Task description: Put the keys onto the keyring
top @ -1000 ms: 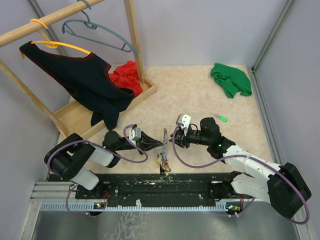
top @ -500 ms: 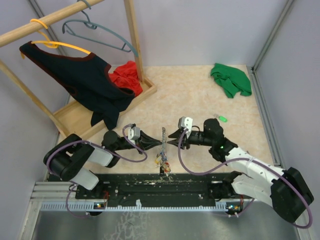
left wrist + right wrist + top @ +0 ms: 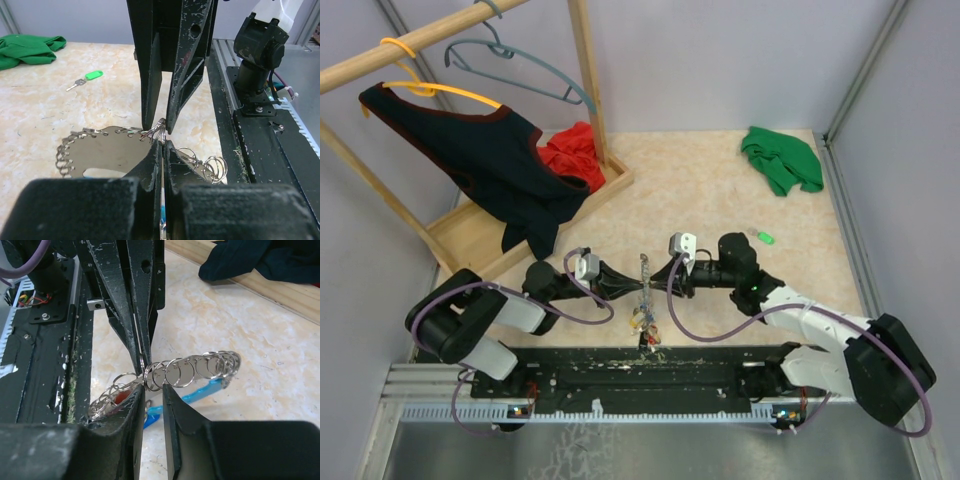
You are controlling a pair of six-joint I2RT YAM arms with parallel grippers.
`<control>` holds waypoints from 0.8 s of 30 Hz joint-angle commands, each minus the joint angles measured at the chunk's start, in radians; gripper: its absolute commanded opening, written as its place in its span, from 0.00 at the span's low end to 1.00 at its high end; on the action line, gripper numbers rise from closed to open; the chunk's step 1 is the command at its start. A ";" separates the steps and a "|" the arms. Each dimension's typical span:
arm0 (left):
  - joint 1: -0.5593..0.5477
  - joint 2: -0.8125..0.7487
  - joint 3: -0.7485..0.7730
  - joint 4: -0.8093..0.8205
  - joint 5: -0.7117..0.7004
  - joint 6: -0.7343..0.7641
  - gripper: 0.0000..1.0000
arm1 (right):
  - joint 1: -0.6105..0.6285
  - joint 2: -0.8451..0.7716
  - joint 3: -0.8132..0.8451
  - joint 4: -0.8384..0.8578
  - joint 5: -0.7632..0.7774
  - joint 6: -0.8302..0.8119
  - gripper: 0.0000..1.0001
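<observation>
keyring, a silvery chain of linked wire loops with a blue tag under it, sits between both arms' tips near the black base rail. left gripper is clamped on it. right gripper fingers sit narrowly apart around the loops; can't tell if pinching. Green-headed key lies flat on the marbled beige table, well apart from the keyring toward the right wall, green cloth beyond.

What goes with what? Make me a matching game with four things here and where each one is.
Things:
1 green key
2 keyring
3 green cloth
4 black top

Places:
A hanging on the yellow hanger
B between the left gripper and the right gripper
C bunched in the table's far right corner
D lying on the table beside the right arm

Pairs: 1-D, 2-B, 3-C, 4-A
</observation>
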 commanded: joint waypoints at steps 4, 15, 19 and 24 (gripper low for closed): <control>0.002 -0.025 0.022 0.152 0.043 -0.010 0.00 | 0.007 0.017 0.053 0.116 0.049 0.014 0.11; -0.007 -0.036 0.044 0.108 0.057 -0.003 0.00 | 0.017 0.087 0.081 0.149 -0.002 0.026 0.15; -0.007 -0.047 0.039 0.099 0.060 0.003 0.00 | 0.017 0.086 0.083 0.148 0.030 0.026 0.13; -0.007 -0.069 0.015 0.098 0.027 0.027 0.00 | 0.016 0.081 0.101 0.070 0.088 0.052 0.00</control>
